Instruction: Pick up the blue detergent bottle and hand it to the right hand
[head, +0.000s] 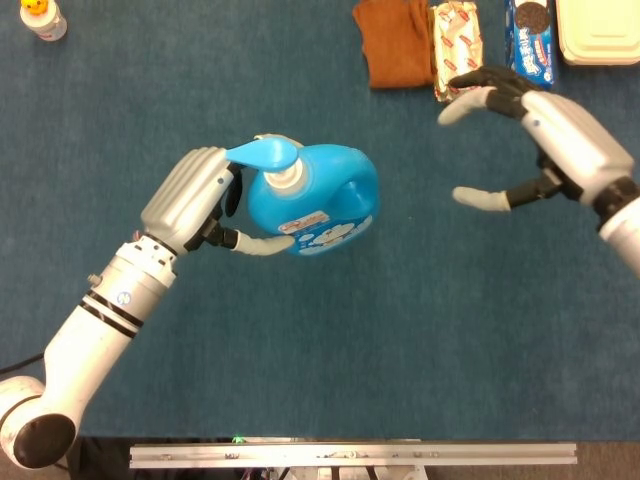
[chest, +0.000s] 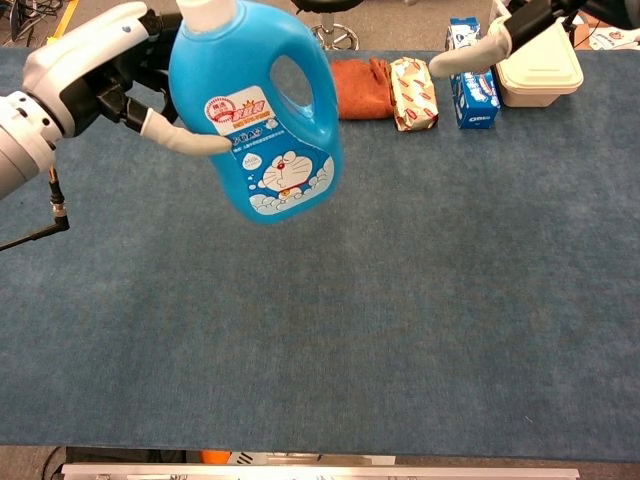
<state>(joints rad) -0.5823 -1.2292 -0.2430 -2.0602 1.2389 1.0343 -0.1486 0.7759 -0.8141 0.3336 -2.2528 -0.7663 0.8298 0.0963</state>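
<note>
The blue detergent bottle hangs above the table, upright with a slight tilt, white neck and blue spout on top, cartoon label facing the chest view. My left hand grips it from the left side, thumb across the label. My right hand is open, fingers spread, to the right of the bottle and apart from it. In the chest view only a finger and a bit of the right hand show at the top right.
Along the far edge lie a brown cloth, a wrapped snack, a blue cookie box and a cream lidded container. A small yellow-capped bottle stands at far left.
</note>
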